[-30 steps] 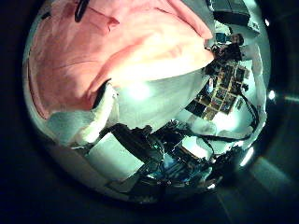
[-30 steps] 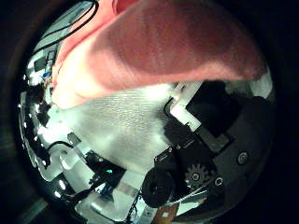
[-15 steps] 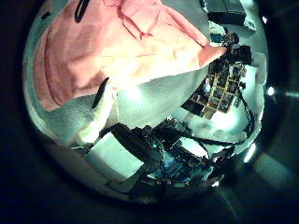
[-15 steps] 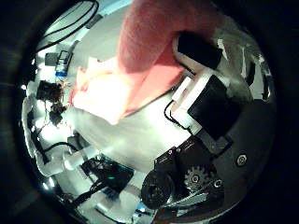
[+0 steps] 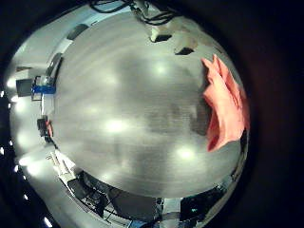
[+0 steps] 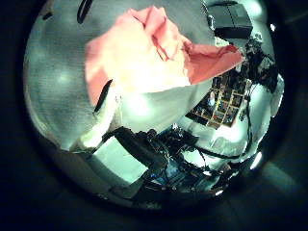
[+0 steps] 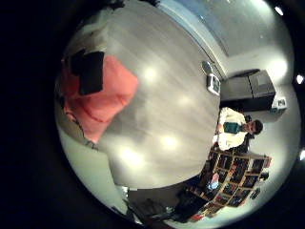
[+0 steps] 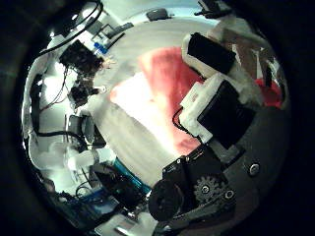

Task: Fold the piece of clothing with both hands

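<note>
The piece of clothing [image 6: 144, 53] is a pinkish cloth lying bunched on the grey table [image 6: 58, 87], with a fold raised along one side. In the left thumb side palm view my left hand's finger [image 6: 103, 101] shows in front of the cloth's near edge. The left little finger side palm view shows the cloth [image 5: 226, 103] crumpled at the table's rim. In the right thumb side palm view my right hand's fingers [image 8: 215, 84] curl over the cloth [image 8: 148, 93], which runs under them. In the right little finger side palm view a dark fingertip [image 7: 91, 69] sits on the cloth [image 7: 107, 100].
The grey table [image 5: 123, 104] stretches wide beside the cloth. A small box [image 5: 43, 87] sits near its far edge. Shelves [image 6: 226, 96] and equipment stand beyond the table. A dark cabinet [image 7: 250, 91] stands in the room.
The cloth, which hung close before both palms, now lies lower and farther off on the table in the right thumb side palm view. Both views have shifted with their hands.
</note>
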Controlling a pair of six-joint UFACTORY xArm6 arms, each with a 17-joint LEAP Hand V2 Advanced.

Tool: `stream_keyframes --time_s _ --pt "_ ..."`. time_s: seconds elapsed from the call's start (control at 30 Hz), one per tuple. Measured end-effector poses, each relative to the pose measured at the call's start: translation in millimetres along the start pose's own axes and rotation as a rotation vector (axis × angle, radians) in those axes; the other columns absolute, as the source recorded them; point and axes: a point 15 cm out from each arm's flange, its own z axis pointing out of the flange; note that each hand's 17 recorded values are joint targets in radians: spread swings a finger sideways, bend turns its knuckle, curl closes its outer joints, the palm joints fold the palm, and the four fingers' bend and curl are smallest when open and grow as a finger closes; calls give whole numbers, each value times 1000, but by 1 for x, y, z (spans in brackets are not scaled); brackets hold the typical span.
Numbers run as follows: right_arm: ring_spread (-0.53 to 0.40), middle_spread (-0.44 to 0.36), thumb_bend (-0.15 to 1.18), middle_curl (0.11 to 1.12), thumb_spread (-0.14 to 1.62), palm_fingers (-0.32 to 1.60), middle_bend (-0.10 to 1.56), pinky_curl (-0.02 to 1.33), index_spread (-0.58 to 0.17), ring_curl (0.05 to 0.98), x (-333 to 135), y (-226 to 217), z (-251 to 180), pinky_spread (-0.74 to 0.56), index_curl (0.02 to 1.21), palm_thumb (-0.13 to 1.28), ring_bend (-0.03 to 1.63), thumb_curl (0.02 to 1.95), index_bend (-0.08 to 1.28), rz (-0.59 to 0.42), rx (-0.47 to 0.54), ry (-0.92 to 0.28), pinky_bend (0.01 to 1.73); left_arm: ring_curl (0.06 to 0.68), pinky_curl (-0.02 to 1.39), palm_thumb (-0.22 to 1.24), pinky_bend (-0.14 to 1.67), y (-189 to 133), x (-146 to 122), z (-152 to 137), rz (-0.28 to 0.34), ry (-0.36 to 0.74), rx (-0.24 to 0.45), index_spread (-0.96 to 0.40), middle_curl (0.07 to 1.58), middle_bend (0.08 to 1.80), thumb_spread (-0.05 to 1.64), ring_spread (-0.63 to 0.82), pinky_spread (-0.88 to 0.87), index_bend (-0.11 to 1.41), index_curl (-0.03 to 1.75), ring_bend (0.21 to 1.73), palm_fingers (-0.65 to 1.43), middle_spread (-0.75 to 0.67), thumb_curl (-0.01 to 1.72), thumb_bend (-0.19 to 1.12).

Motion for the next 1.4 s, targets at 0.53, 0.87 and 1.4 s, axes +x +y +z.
stream_keyframes --time_s 0.53,0.87,1.4 --pt "-246 -176 -33 891 1291 957 1205 1057 -309 813 -151 -108 36 -248 879 872 1321 524 949 -124 49 -245 1146 202 352 586 362 44 -65 -20 -110 34 20 5 304 180 1150 384 341 182 389 624 153 261 386 -18" --pt "-273 -228 -30 763 1314 613 993 879 -352 684 -20 -47 -23 -419 696 691 1264 452 268 79 18 -190 1101 201 352 586 364 61 -68 -15 -95 57 20 5 303 178 1150 384 341 182 385 626 152 262 386 -18" --pt "-95 -71 -42 578 1100 141 650 642 -246 475 17 65 41 36 608 318 813 343 400 251 -292 -170 540 201 352 586 366 63 -62 -15 -64 77 28 5 303 179 1150 394 341 182 386 625 150 262 386 -18"
